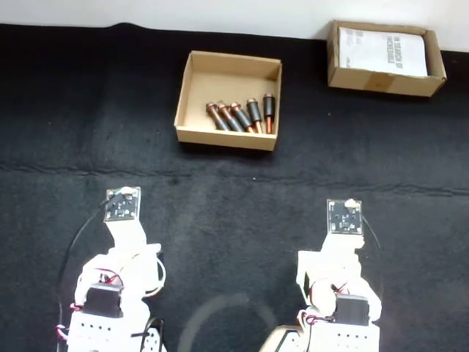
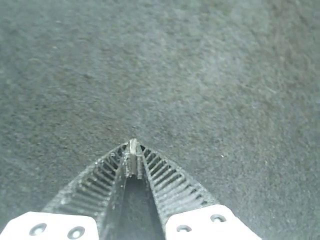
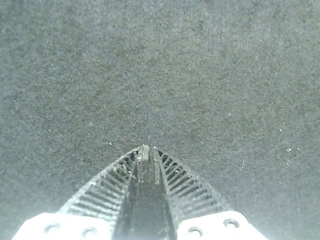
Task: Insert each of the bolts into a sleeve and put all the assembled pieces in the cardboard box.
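An open cardboard box [image 1: 192, 94] sits at the back middle of the black mat. Inside it lie several copper bolts in dark sleeves [image 1: 241, 115], side by side. Both arms are drawn back at the near edge, well short of the box. My left gripper [image 2: 133, 146] is shut with nothing in it, its tips meeting over bare mat. My right gripper [image 3: 148, 150] is shut and empty in the same way. From above, the left arm [image 1: 122, 205] stands near left and the right arm [image 1: 344, 217] near right.
A second cardboard box [image 1: 336, 64] holding a white printed sheet [image 1: 382, 50] sits at the back right corner. The black mat [image 1: 234, 198] spreads bare between the arms and the boxes. A pale wall edge runs along the back.
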`<state>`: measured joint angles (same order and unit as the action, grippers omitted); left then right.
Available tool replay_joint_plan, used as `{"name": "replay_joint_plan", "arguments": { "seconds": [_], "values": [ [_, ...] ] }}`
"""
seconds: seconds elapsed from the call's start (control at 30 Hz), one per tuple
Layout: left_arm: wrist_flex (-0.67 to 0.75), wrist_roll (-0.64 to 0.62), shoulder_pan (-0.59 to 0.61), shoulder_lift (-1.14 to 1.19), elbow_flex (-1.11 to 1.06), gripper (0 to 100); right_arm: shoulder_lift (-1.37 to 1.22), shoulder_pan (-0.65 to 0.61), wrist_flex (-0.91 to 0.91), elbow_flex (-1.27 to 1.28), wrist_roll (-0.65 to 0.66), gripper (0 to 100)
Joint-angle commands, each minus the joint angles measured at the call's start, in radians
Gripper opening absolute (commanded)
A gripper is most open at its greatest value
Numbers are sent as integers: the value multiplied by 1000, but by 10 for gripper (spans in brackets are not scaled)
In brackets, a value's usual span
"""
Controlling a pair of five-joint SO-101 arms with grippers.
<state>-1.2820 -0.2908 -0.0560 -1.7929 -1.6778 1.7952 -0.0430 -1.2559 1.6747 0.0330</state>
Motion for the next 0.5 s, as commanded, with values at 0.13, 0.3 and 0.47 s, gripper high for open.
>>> {"name": "replay_joint_plan", "arguments": {
  "seconds": [0.13, 0.3, 0.47],
  "values": [
    [6, -6, -31, 1, -19, 9, 8, 8, 18, 110, 5, 8],
    [-37, 0, -25, -1, -19, 9, 8, 7, 21, 117, 3, 8],
    [-37, 2, 13, -2, -19, 9, 16, 7, 19, 120, 3, 8]
  ]
}}
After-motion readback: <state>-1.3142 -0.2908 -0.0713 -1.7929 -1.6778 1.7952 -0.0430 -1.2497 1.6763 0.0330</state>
